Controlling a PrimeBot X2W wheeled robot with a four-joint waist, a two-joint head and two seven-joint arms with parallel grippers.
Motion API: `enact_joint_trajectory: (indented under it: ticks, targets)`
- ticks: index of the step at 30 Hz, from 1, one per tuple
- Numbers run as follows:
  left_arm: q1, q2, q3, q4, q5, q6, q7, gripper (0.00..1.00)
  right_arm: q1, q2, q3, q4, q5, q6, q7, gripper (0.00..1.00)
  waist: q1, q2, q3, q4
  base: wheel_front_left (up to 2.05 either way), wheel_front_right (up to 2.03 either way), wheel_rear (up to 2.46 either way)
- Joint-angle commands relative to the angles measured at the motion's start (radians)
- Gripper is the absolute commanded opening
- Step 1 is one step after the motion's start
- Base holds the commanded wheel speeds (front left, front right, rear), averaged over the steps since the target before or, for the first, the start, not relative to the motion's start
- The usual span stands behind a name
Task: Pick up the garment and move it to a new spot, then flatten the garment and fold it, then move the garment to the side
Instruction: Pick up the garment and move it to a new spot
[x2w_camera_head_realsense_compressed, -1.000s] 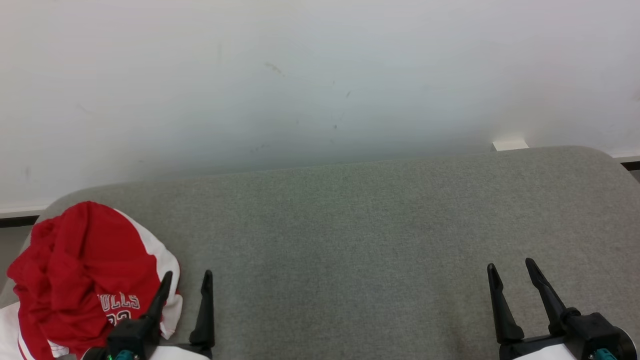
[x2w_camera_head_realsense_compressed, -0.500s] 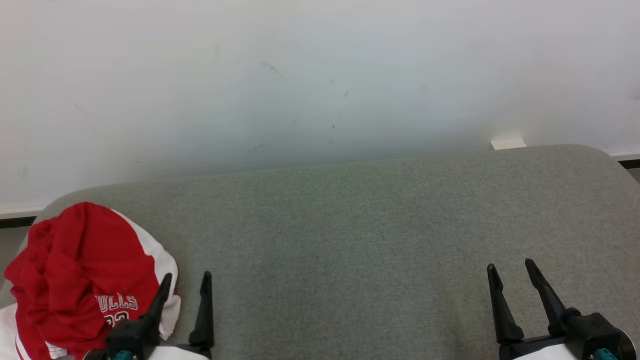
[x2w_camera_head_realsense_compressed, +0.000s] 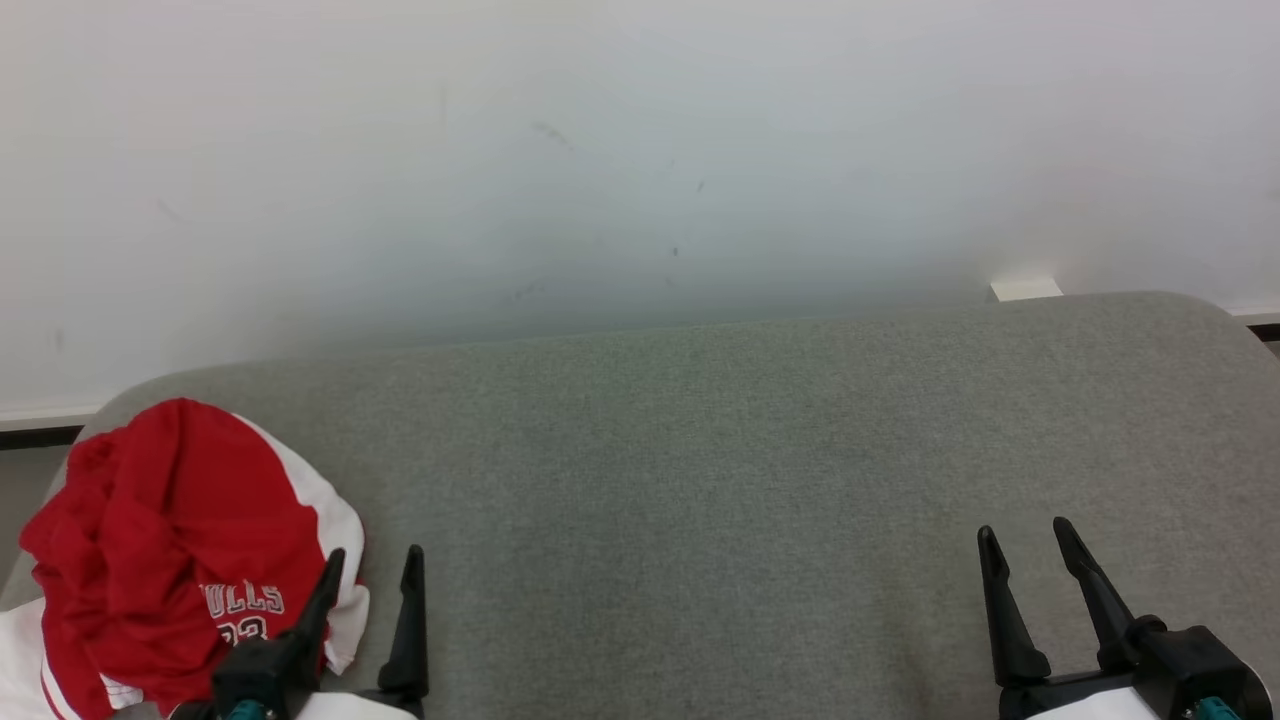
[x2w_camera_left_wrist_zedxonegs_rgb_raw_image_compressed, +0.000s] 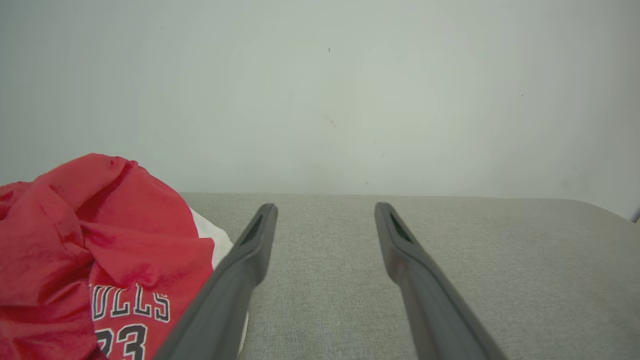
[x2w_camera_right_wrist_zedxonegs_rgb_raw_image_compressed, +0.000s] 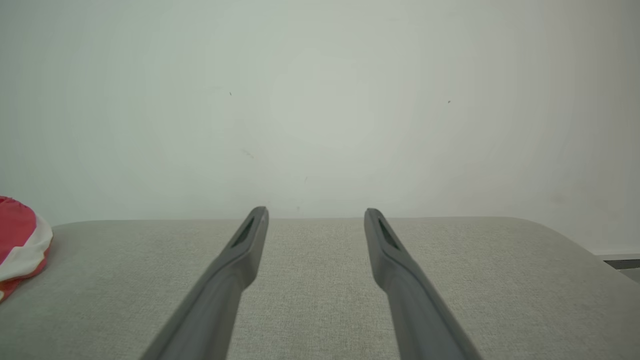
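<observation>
The garment (x2w_camera_head_realsense_compressed: 170, 540) is a red and white jersey with lettering and a number, crumpled in a heap at the left end of the grey padded table (x2w_camera_head_realsense_compressed: 700, 480). My left gripper (x2w_camera_head_realsense_compressed: 375, 560) stands open just right of the heap, its left finger over the jersey's edge in the head view. The left wrist view has the garment (x2w_camera_left_wrist_zedxonegs_rgb_raw_image_compressed: 85, 255) at the lower left, beside the left gripper (x2w_camera_left_wrist_zedxonegs_rgb_raw_image_compressed: 325, 210), with nothing between the fingers. My right gripper (x2w_camera_head_realsense_compressed: 1025, 535) is open over bare table at the lower right. In the right wrist view the right gripper (x2w_camera_right_wrist_zedxonegs_rgb_raw_image_compressed: 315, 212) is empty and the garment (x2w_camera_right_wrist_zedxonegs_rgb_raw_image_compressed: 20, 240) peeks in at the left edge.
A white wall (x2w_camera_head_realsense_compressed: 640, 150) rises right behind the table's far edge. A small white block (x2w_camera_head_realsense_compressed: 1022, 288) sits at that edge on the right. The table's corners are rounded, and the floor shows past the left end (x2w_camera_head_realsense_compressed: 25, 490).
The head view has swayed slightly. Both grippers and the garment stay where they were.
</observation>
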Motion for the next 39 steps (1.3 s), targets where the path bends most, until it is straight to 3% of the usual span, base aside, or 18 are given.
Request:
enact_joint_trajectory:
  ticks: [1,11,29,39]
  targets:
    - [-0.008,0.006,0.000,0.000,-0.005,-0.003,-0.001,1.00,-0.006,-0.006,0.000,-0.002,0.008,-0.002,-0.001,1.00,0.0000,0.0000,0.004,0.011,0.00,0.00,0.00]
    - [-0.018,0.006,0.020,0.014,-0.006,-0.004,-0.001,1.00,0.004,-0.006,0.027,0.000,0.029,-0.002,-0.001,1.00,0.0000,0.0000,0.013,0.102,0.00,0.00,0.00]
    - [-0.039,0.017,0.078,0.046,0.028,-0.025,-0.001,1.00,-0.003,-0.006,0.096,0.005,0.084,-0.002,-0.001,1.00,0.0000,0.0000,0.025,0.400,0.00,0.00,0.00]
    - [-0.050,0.013,0.085,0.058,0.038,-0.037,-0.001,1.00,-0.017,-0.006,0.122,0.011,0.084,-0.002,-0.001,1.00,0.0000,0.0000,0.030,0.470,0.00,0.00,0.00]
